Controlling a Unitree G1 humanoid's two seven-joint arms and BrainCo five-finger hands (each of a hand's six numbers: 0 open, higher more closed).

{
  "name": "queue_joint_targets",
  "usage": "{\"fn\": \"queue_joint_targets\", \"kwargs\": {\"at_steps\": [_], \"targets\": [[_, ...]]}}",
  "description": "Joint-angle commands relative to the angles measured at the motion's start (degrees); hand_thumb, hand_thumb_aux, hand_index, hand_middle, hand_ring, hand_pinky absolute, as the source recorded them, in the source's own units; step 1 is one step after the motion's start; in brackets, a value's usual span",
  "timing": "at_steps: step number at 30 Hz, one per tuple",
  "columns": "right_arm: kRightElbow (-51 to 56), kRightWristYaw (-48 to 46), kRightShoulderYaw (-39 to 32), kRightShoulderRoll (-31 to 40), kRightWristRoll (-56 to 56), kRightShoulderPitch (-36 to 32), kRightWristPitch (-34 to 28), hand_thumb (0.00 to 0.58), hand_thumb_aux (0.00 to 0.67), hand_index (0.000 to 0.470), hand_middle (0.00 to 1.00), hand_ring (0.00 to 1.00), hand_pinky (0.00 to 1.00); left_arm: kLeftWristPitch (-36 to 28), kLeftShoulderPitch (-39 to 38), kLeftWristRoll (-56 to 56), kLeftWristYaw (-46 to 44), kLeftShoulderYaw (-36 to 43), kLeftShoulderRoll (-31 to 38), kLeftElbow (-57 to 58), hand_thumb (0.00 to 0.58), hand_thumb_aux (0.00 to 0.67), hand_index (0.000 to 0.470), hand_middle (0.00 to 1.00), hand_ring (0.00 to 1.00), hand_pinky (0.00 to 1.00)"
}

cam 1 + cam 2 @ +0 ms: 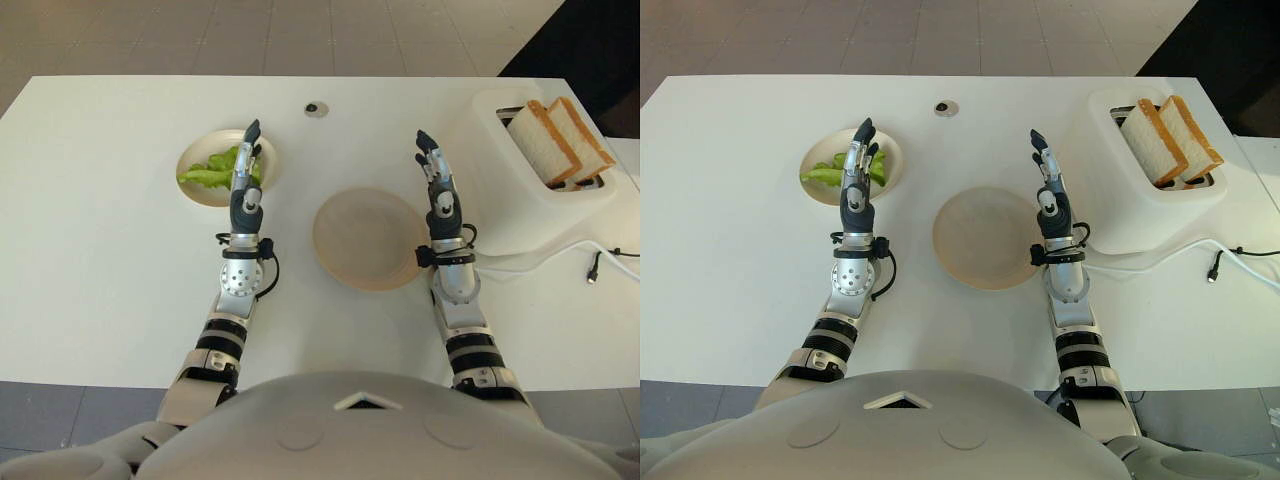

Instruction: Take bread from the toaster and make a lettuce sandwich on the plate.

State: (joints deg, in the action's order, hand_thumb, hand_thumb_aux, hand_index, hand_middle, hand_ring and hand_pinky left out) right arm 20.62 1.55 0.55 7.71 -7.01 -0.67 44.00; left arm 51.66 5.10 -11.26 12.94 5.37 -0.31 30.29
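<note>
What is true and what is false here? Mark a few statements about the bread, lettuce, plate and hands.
1. Two bread slices stand in the toaster. True.
2. The plate already holds a slice. False: the plate is bare.
3. The lettuce lies in a bowl on the robot's left side of the table. True.
4. The right hand grips a slice. False: it is open and holds nothing, and so is the left hand.
</note>
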Motion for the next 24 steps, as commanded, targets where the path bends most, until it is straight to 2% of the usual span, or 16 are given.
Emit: {"fn": "queue_joint_targets", "kwargs": {"at_steps": [1,9,14,17,19,21,24], "targets": [[0.8,-0.4,0.0,0.5,-0.6,-1.4,-2.5,0.0,0.0,0.0,0.0,0.0,0.0,0.0,-3.0,-1.6,0.0,0.5,0.0,5.0,0.0,0.0,0.0,0.0,0.0,0.0],[0.0,0.4,1.0,0.3,0.6,-1.6,-1.4,0.0,0.0,0.0,0.0,0.0,0.0,-0.7,-2.5,-5.5,2.6,0.8,0.4,4.8,0.0,0.0,0.0,0.0,0.0,0.0],[0.5,3.3,1.8,1.1,-2.8,-1.4,-1.0,0.0,0.0,0.0,0.0,0.0,0.0,-1.9,-2.2,-8.6,6.7,1.0,-0.1,4.7,0.0,0.0,0.0,0.0,0.0,0.0],[0.6,2.2,0.9,1.2,-2.8,-1.0,-1.8,0.0,0.0,0.0,0.0,0.0,0.0,-0.1,-2.8,-4.1,2.1,2.1,0.6,4.8,0.0,0.0,0.0,0.0,0.0,0.0],[-3.0,2.2,0.7,2.2,-5.0,0.2,-1.0,0.0,0.0,0.0,0.0,0.0,0.0,0.0,-2.9,-3.1,1.0,1.9,0.9,4.9,0.0,0.0,0.0,0.0,0.0,0.0],[-15.1,3.3,4.8,5.2,-10.6,2.3,-1.4,0.0,0.0,0.0,0.0,0.0,0.0,-0.2,-2.8,-2.4,0.4,1.6,0.9,5.1,0.0,0.0,0.0,0.0,0.0,0.0],[-28.3,4.1,18.3,12.9,-13.8,3.2,-7.8,0.0,0.0,0.0,0.0,0.0,0.0,-0.3,-2.8,-3.5,0.7,1.6,0.9,5.0,0.0,0.0,0.0,0.0,0.0,0.0]]}}
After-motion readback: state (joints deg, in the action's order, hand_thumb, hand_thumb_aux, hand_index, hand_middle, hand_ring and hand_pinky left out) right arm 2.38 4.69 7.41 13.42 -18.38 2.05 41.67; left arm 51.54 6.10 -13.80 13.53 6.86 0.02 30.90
